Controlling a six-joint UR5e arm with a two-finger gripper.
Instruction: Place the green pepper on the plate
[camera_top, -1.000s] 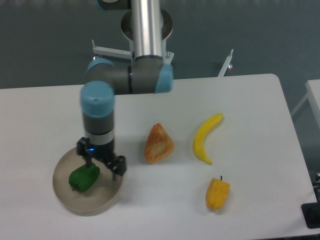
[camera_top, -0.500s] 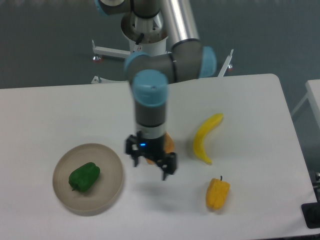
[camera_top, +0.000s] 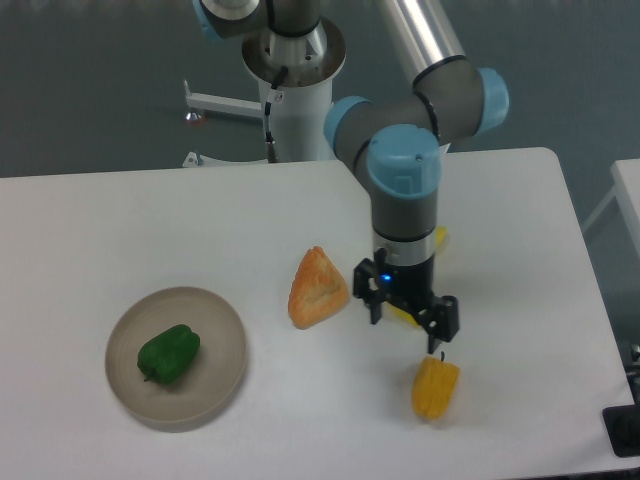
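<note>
From my feed I see a white table with rounded corners filling most of the view, its top smooth and evenly lit with only soft shadows. Behind it runs a dark grey-blue floor, dim and matte. A white metal bracket sticks out low at the back left. A thin white strut leans at the back right, just past the table's far edge. At the right edge I see part of a second white surface, and a dark block sits in the lower right corner.
</note>
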